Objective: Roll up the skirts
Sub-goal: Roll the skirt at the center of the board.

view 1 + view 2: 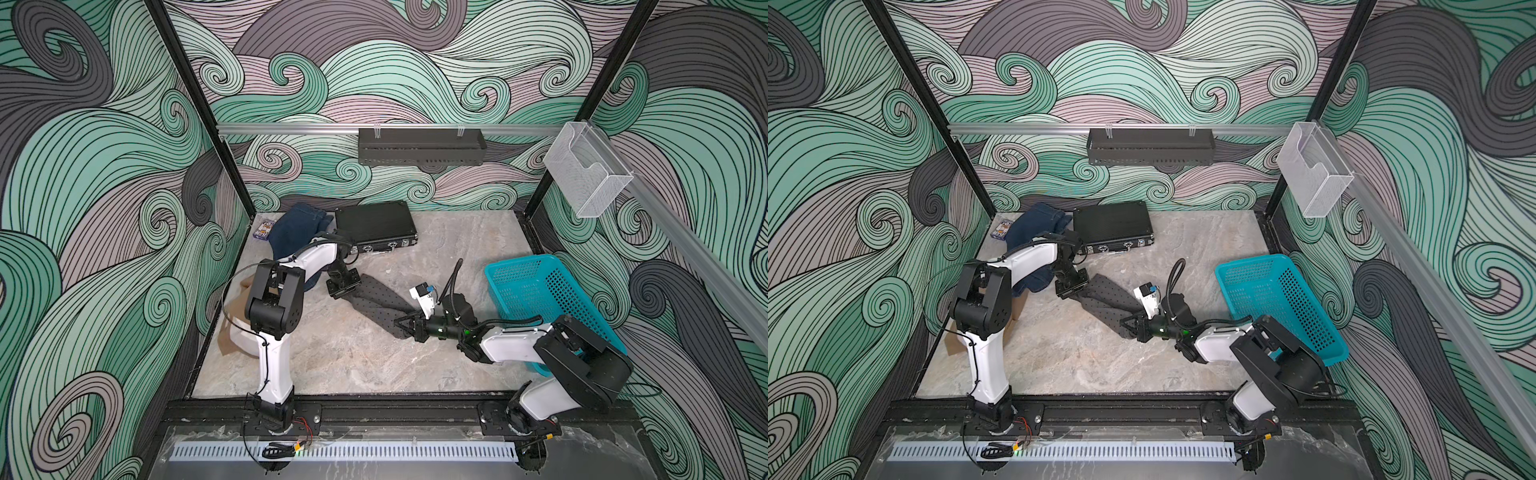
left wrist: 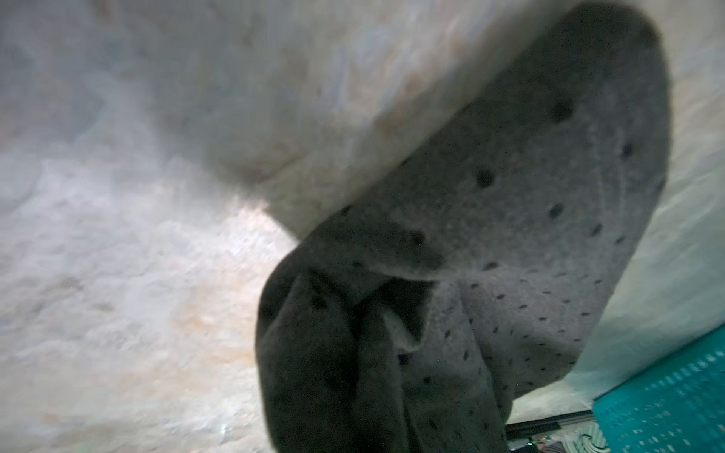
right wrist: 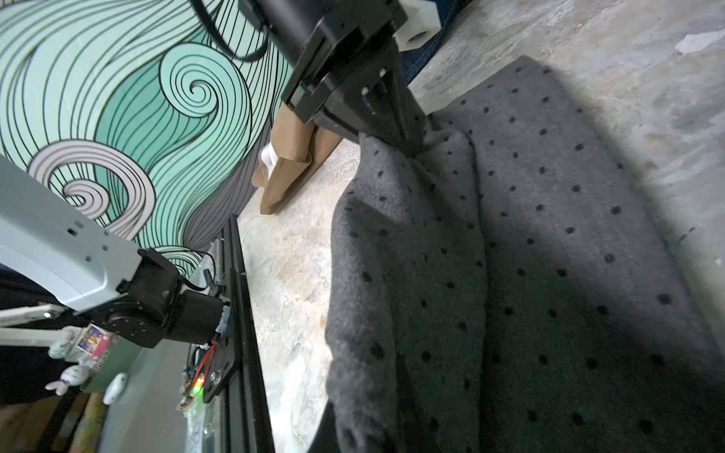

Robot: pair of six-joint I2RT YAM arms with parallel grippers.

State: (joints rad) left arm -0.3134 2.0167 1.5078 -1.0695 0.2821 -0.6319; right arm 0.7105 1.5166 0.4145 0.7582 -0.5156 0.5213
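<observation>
**Step in hand:** gripping the first skirt at both ends; no roll has been started. The dotted grey skirt (image 1: 376, 305) lies mid-bench as a long, loosely folded strip running diagonally between the two grippers.

- **Near end:** the right gripper (image 1: 402, 323) lies low and level. Its jaws are narrow and appear to pinch the hem.
- **Far end:** the left gripper (image 3: 404, 129) points downward. Its jaws are closed into a puckered corner of the same skirt.

**Next move, as a judgement:** draw both ends apart to flatten the strip on the bench (image 1: 353, 357). Then turn one end over itself and advance it toward the other. The cloth looks thick and soft, so a slack first turn would likely spring open.

**Other skirts:**
- The tan skirt (image 1: 225, 343) lies crumpled and unrolled on the left arm's side of the dotted skirt, by the wall.
- The denim skirt (image 1: 297, 228) lies heaped and unrolled beyond the dotted skirt's far end.

**Containers:**
- The teal basket (image 1: 519, 259) stands on the right arm's side of the dotted skirt. Nothing shows inside, though the right arm hides its near corner.
- The black hard case (image 1: 376, 226) lies beyond the dotted skirt, just beside the denim. It is closed, so its contents cannot be told.
- The clear holder (image 1: 588, 174) hangs on the wall, farther off. It appears empty.
</observation>
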